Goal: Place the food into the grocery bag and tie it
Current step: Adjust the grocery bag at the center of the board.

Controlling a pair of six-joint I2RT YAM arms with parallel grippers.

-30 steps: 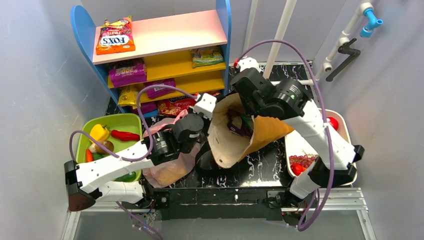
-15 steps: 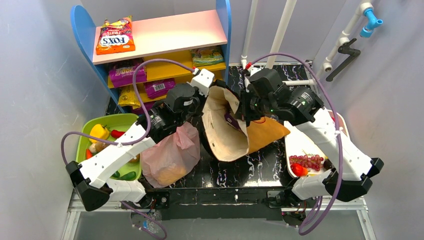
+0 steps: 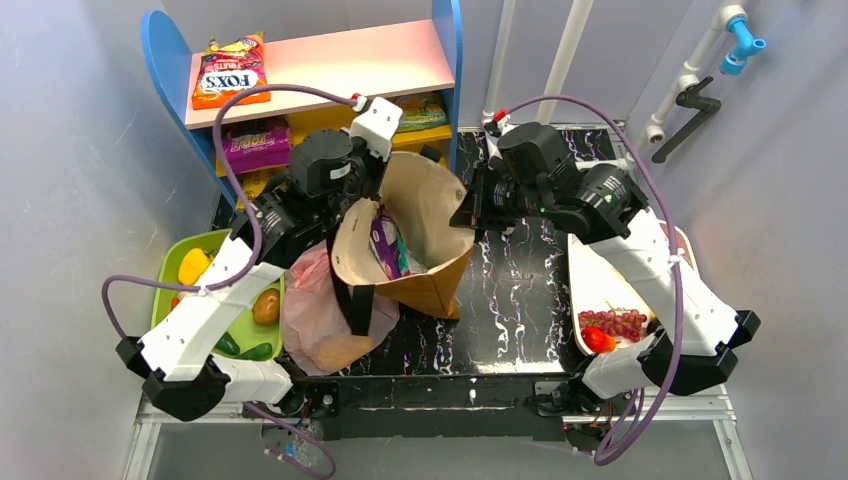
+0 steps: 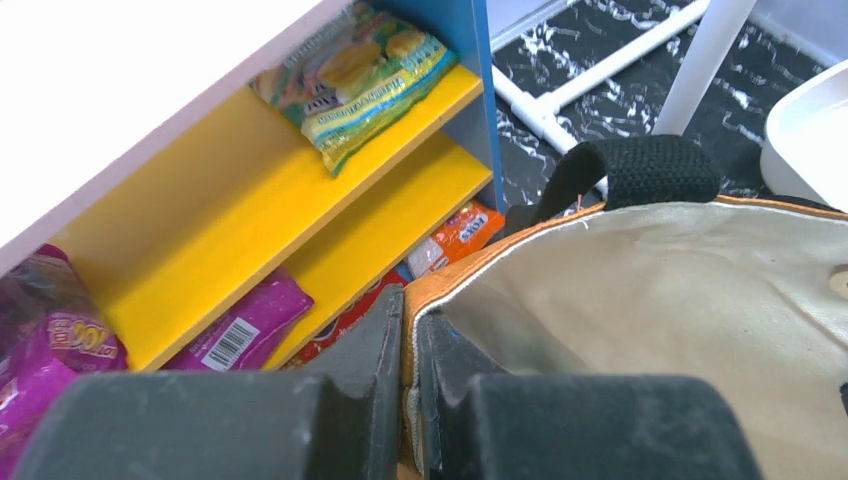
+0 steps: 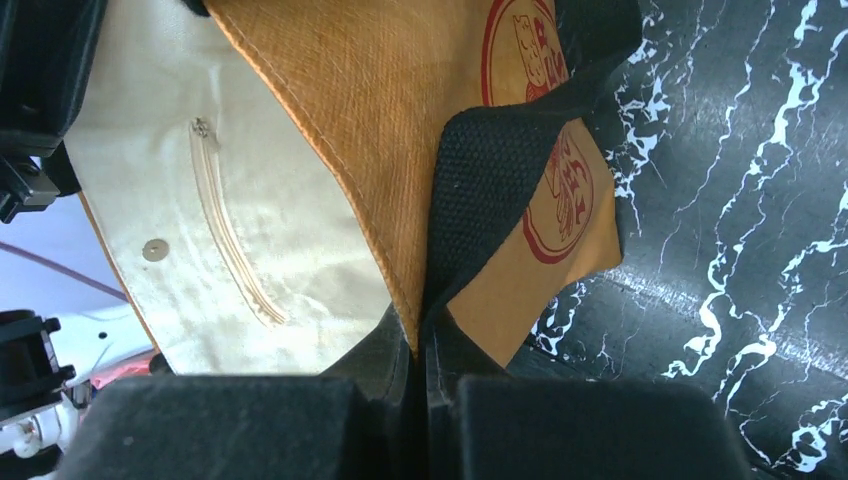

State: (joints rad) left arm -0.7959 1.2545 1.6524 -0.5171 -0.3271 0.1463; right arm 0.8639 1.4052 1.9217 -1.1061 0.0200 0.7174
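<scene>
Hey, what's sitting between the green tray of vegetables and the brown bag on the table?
The pink plastic bag lies slumped there, with the green tray on one side and the brown bag on the other. The top view shows it.

Brightly, evenly lit from overhead in the top view; only faint, soft shadows on the table (image 3: 520, 300). Slightly bowed at the edges, per the pipes (image 3: 568, 50) at 1 o'clock. Blown out to white on the shelf top (image 4: 110, 80) at 11 o'clock, left wrist. Blurred on the fingers (image 4: 250, 430) at 6 o'clock in both wrist views; sharp on the brown bag (image 5: 380, 120).
</scene>
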